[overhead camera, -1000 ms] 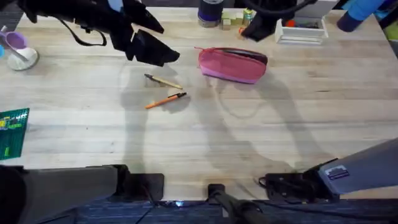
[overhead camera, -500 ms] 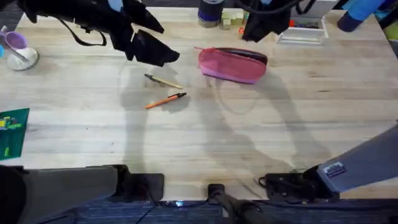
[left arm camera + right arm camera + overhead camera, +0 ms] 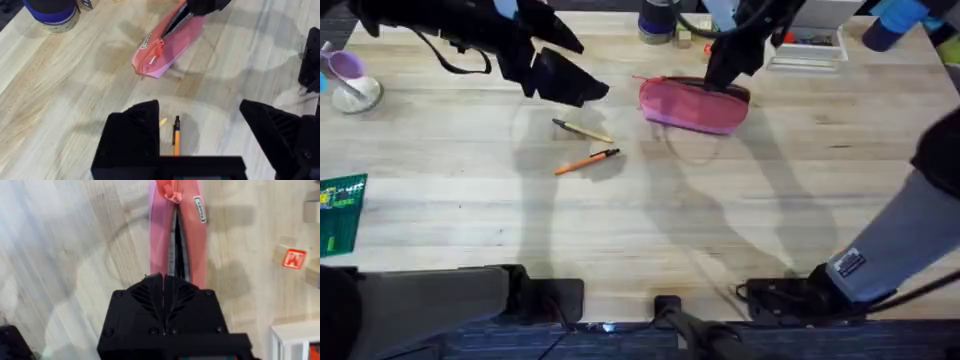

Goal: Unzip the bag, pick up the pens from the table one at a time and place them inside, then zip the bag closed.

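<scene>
**Right tool at the bag's zipper, pens on the bench**

Your right tool (image 3: 164,282) sits over the right end of the pink bag (image 3: 692,105), fingers pressed together on the zipper line; whether they pinch the pull, you cannot tell. The bag lies near the bench's (image 3: 770,200) far edge, its zipper partly parted. Your left tool (image 3: 200,130) hangs released above the two pens, the tan one (image 3: 582,131) and the orange one (image 3: 586,161), which lie close together, left of the bag.
</scene>
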Controlling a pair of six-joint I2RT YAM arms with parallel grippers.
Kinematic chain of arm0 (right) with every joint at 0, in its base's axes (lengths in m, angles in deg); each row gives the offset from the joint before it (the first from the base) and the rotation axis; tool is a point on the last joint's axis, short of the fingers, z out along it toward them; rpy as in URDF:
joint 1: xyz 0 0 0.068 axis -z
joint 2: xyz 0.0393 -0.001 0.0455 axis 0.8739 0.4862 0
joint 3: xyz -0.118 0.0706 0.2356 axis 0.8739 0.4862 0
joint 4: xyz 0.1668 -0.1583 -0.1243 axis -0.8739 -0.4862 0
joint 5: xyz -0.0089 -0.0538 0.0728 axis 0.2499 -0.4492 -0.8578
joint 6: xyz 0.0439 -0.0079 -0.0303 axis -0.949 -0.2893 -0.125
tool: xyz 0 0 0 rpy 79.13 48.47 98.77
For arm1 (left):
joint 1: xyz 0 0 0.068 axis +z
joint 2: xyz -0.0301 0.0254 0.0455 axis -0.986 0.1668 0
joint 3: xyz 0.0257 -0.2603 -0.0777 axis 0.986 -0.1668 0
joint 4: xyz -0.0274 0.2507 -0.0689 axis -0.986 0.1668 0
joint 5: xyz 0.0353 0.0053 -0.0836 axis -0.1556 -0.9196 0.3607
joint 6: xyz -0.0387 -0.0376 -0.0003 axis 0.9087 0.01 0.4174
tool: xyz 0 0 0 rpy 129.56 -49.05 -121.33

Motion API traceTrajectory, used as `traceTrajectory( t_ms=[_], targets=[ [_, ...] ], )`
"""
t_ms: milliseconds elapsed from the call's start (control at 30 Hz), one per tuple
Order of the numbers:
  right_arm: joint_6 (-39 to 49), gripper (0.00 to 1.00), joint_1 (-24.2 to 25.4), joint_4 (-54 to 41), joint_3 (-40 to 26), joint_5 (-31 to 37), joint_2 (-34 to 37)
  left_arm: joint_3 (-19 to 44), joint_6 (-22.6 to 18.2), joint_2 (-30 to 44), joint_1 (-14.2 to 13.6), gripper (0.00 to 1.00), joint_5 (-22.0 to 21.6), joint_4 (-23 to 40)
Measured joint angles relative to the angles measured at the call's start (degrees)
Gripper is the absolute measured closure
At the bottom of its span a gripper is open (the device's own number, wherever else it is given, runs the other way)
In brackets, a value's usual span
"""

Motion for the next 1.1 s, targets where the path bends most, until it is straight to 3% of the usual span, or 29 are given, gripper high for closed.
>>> traceTrajectory(
  t_ms=[500, 733, 1100],
  targets=[
    [4.59, 0.969, 0.02, 7.54, -0.05, 0.00, 5.20, 0.00, 0.00, -0.01, 0.00, 0.006, 0.00, 0.00],
    [4.60, 0.971, -0.02, 7.52, -0.07, -0.04, 8.89, 0.00, 0.01, -0.02, 0.00, 0.007, 0.00, 0.00],
    [4.64, 0.952, -0.35, 7.47, -0.07, 0.00, 9.06, 0.00, 0.00, -0.02, 0.00, 0.007, 0.00, 0.00]
  ],
)
